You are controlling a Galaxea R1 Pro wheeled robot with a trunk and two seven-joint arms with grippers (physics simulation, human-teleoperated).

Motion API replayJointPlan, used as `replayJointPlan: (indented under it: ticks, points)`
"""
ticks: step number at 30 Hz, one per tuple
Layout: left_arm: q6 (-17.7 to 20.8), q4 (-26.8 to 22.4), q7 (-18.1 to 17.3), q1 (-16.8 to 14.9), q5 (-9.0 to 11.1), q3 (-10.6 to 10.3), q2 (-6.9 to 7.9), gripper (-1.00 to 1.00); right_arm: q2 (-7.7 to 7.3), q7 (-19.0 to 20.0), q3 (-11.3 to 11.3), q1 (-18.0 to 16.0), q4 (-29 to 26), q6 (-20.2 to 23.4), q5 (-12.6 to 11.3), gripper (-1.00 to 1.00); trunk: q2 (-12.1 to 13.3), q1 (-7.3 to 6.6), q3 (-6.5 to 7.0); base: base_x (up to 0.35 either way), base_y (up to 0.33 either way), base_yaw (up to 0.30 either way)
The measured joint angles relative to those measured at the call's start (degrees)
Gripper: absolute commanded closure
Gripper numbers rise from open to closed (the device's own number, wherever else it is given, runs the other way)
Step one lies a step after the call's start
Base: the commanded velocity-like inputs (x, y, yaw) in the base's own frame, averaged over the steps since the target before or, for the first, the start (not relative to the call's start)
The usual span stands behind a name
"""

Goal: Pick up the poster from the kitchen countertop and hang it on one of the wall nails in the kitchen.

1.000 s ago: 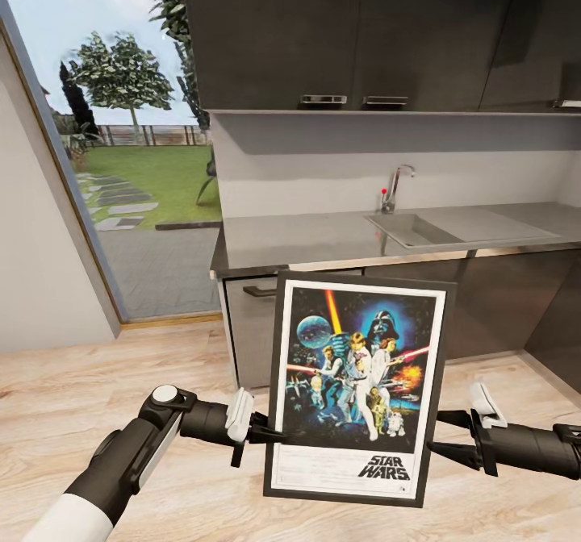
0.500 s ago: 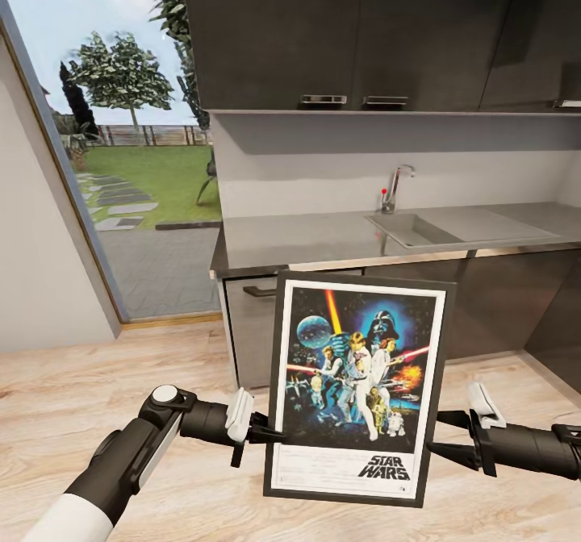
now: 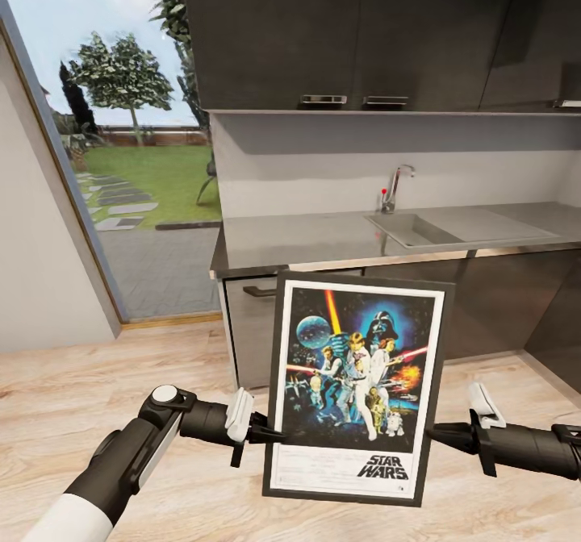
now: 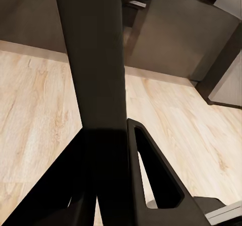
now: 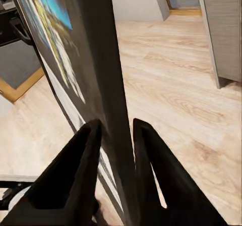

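I hold the poster (image 3: 355, 385) upright over the wooden floor, its picture side facing my head camera, slightly tilted. My left gripper (image 3: 273, 433) is shut on its left edge, low down. At the opposite edge, my right gripper (image 3: 436, 435) has its fingers closed on the frame. In the left wrist view the poster's dark edge (image 4: 93, 59) runs between the fingers of the left gripper (image 4: 108, 130). The right wrist view has the poster (image 5: 96, 59) pinched in the right gripper (image 5: 117, 125). The grey kitchen countertop (image 3: 307, 239) lies behind the poster.
The sink (image 3: 415, 229) and chrome tap (image 3: 395, 187) sit in the worktop's right half. Dark upper cabinets (image 3: 347, 34) hang above, dark cabinet fronts (image 3: 500, 300) below. A tall glass opening (image 3: 137, 163) onto a garden is at the left. Light wood floor (image 3: 81, 397) surrounds me.
The right gripper's fingers, spread apart beside the poster's right edge before, have closed onto it. The poster and left arm have stayed in place.
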Motion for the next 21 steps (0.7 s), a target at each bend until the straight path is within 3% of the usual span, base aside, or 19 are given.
replayJointPlan:
  ticks: [15,16,21]
  points:
    - [-0.04,0.00,-0.06,0.02,0.21,-0.07,0.00,1.00,0.01,-0.04,-0.40,0.00,0.02,0.15,0.11,1.00,0.00,0.00,0.00,0.000,0.000,0.000]
    - [-0.03,0.00,-0.06,0.02,0.21,-0.07,0.00,-1.00,0.01,-0.04,-0.40,0.00,0.02,0.15,0.12,1.00,0.00,0.00,0.00,0.000,0.000,0.000]
    - [-0.21,0.09,0.12,0.02,0.15,-0.06,0.00,-1.00,0.04,0.21,-0.02,0.01,-0.02,0.16,-0.17,1.00,0.00,0.00,0.00,0.000,0.000,0.000]
